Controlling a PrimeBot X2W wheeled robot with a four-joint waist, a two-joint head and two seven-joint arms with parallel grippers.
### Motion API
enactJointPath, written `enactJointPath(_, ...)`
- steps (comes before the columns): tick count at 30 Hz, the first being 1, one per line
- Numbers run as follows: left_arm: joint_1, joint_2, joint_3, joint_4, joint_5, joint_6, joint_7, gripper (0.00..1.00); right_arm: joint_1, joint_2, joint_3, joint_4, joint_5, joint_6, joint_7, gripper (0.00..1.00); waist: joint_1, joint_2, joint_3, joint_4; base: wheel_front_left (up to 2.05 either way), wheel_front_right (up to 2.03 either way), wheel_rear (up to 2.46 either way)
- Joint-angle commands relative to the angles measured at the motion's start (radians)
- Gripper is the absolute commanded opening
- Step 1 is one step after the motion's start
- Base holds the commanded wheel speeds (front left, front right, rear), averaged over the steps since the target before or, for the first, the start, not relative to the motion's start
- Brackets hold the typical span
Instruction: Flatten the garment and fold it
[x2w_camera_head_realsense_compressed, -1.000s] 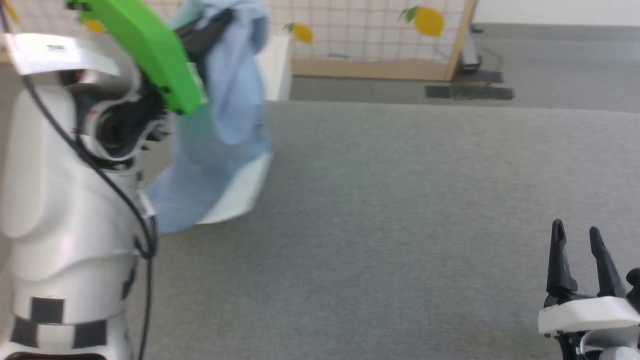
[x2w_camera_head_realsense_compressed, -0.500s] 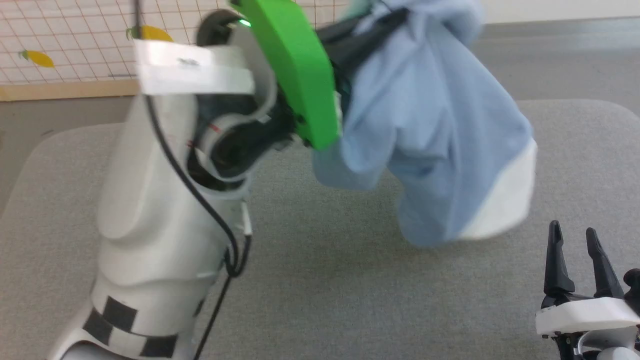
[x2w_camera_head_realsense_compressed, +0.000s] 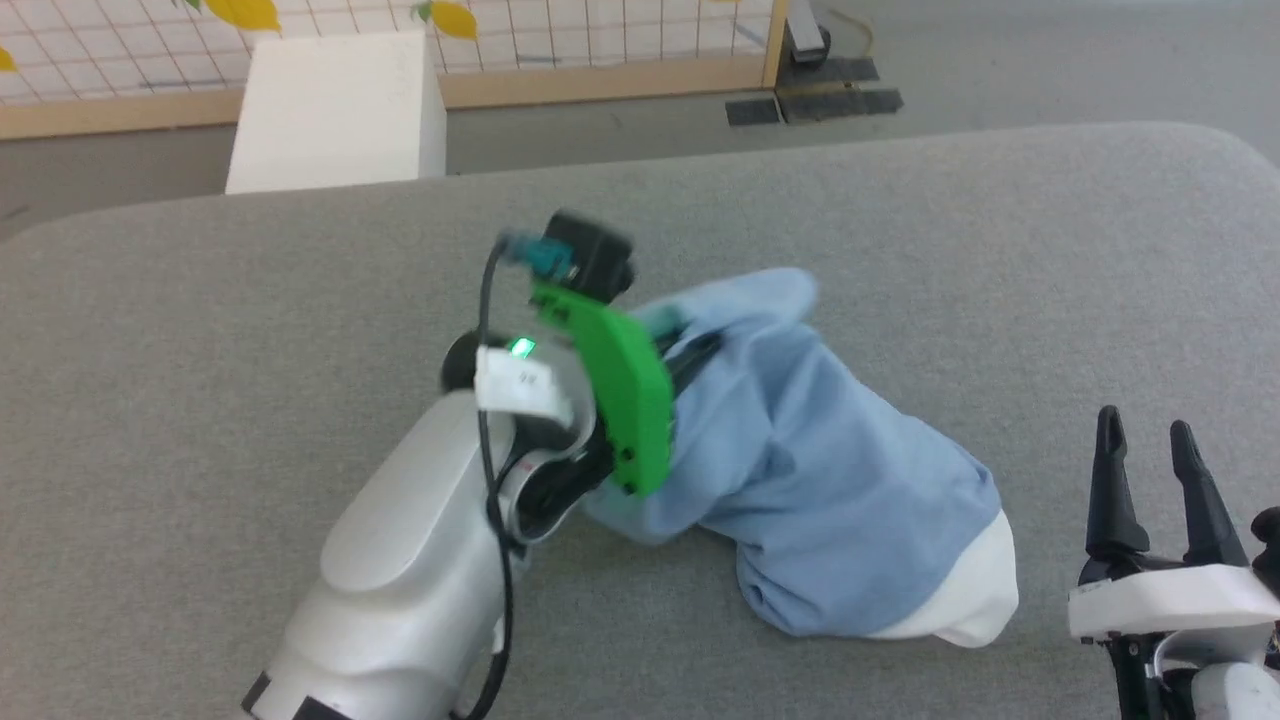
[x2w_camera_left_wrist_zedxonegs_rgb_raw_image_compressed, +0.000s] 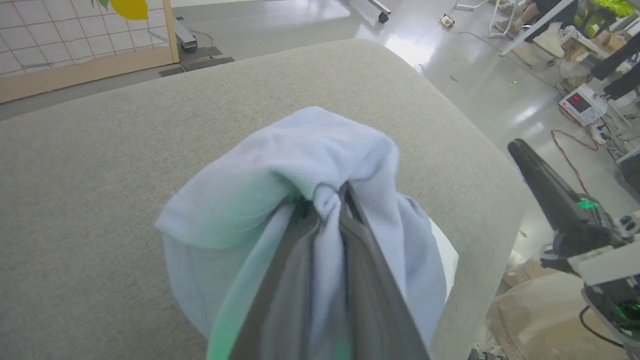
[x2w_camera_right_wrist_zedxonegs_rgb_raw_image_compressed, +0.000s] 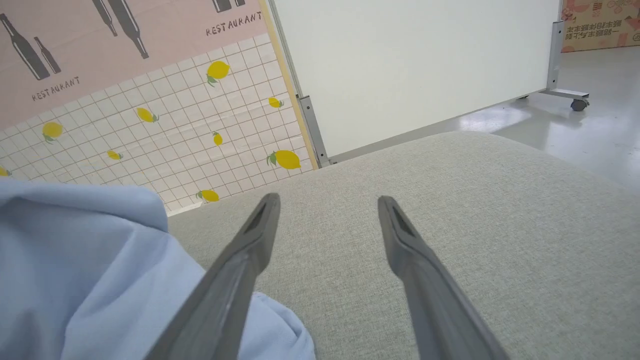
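Garment: light blue T-shirt, one item, lying in a bunched heap on the grey tabletop, right of its middle and well clear of the far edge. White hem panel shows at the end of the heap nearest the near edge. A second ago the same item hung in the air from the raised left arm, off the surface; it is now set down, and the head camera has turned meanwhile. Left tool: lowered with it, fingers closed tight on a gathered fold at the far end of the heap, cloth pinched between both fingers. Right tool: fingers spread apart, holding nothing, just right of the heap toward the near right corner, placed as before. White box: beyond the far edge, left side.
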Motion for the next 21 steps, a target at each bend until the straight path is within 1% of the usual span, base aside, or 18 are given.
enactJointPath(1,0.017,0.012,-0.004,0.041,0.026,0.0,-0.025,0.0,-0.018,-0.001,0.002,-0.005,0.008,-0.002,-0.001,1.0,0.0001,-0.0001,0.04,-0.025,0.0,0.0,0.0)
enactJointPath(3,0.027,0.017,-0.014,0.112,0.055,0.005,-0.061,0.0,-0.025,-0.001,-0.001,-0.008,0.009,-0.002,-0.001,1.0,0.0001,-0.0001,0.059,-0.027,0.0,0.0,0.0)
enactJointPath(7,0.037,-0.003,-0.033,0.225,0.065,0.008,-0.089,0.0,-0.037,-0.001,-0.011,-0.008,0.005,-0.002,-0.001,1.0,0.0001,-0.0001,0.087,-0.017,0.0,0.0,0.0)
enactJointPath(8,0.036,-0.009,-0.035,0.245,0.065,0.007,-0.094,0.06,-0.039,-0.001,-0.012,-0.007,0.004,-0.002,-0.001,1.0,0.0001,-0.0001,0.09,-0.013,0.0,0.0,0.0)
enactJointPath(9,0.033,-0.015,-0.039,0.265,0.067,0.007,-0.106,0.44,-0.043,-0.001,-0.013,-0.006,0.003,-0.002,-0.001,1.0,0.0001,-0.0001,0.093,-0.007,0.0,0.0,0.0)
enactJointPath(10,0.029,-0.019,-0.04,0.278,0.068,0.006,-0.12,0.93,-0.046,-0.001,-0.012,-0.006,0.002,-0.002,-0.001,1.0,0.0001,-0.0001,0.094,-0.002,0.0,0.0,0.0)
enactJointPath(11,0.026,-0.026,-0.039,0.294,0.065,0.006,-0.137,1.0,-0.048,-0.001,-0.012,-0.005,0.0,-0.002,-0.001,1.0,0.0001,-0.0001,0.092,0.005,0.0,0.0,0.0)
enactJointPath(14,0.007,-0.039,-0.043,0.315,0.057,0.002,-0.171,1.0,-0.05,-0.001,-0.01,-0.005,-0.007,-0.002,-0.001,1.0,0.0001,-0.0001,0.079,0.029,0.0,0.0,0.0)
enactJointPath(17,-0.019,-0.044,-0.051,0.307,0.052,-0.002,-0.206,1.0,-0.045,-0.001,-0.016,-0.005,-0.016,-0.002,-0.001,1.0,0.0001,-0.0001,0.058,0.058,0.0,0.0,0.0)
enactJointPath(21,-0.045,-0.03,-0.047,0.255,0.044,-0.006,-0.26,1.0,-0.032,-0.001,-0.021,-0.005,-0.025,-0.002,-0.001,1.0,0.0001,-0.0001,0.023,0.094,0.0,0.0,0.0)
